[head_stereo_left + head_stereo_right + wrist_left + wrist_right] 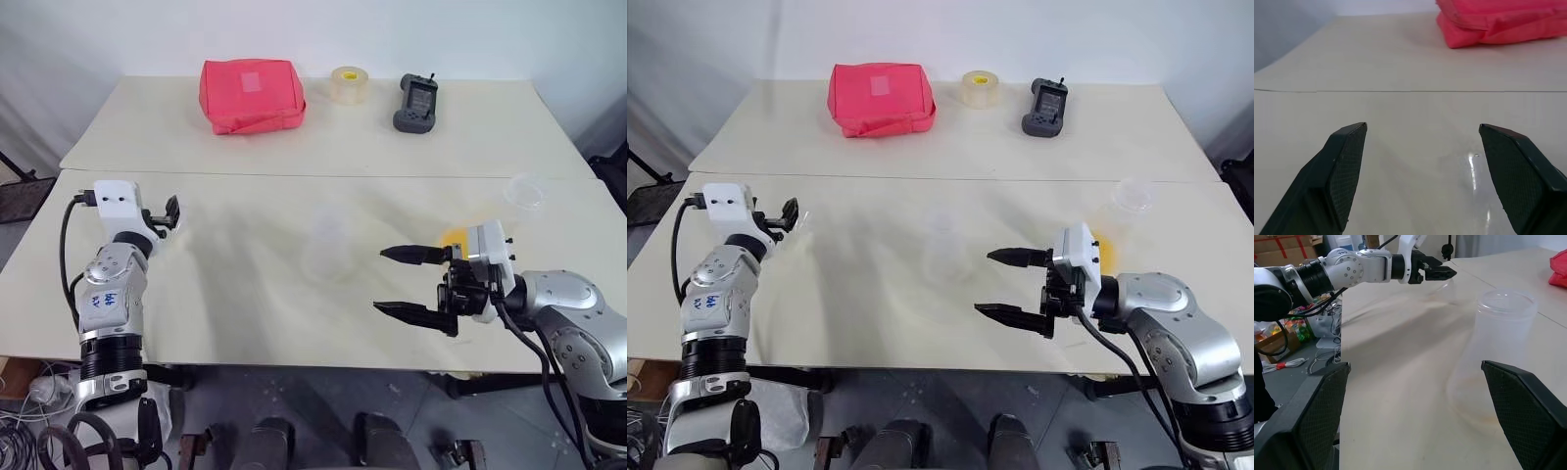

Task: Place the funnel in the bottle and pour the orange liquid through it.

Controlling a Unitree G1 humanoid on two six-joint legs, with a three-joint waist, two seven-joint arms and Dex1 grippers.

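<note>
Item: clear colourless conical flask [326,245] at frame centre on the cream tabletop [245,294], my right gripper [407,284] beside it with fingers wide apart, left gripper [172,212] likewise apart, both empty; risk I judge: nearly invisible glass, misjudged reach topples it.

No text, brand or number can be read here. Blue marks sit on the grey casing of the left arm [102,297], too small to make out. The handheld device [415,102] on the far counter [470,127] has a screen whose content is illegible.
</note>
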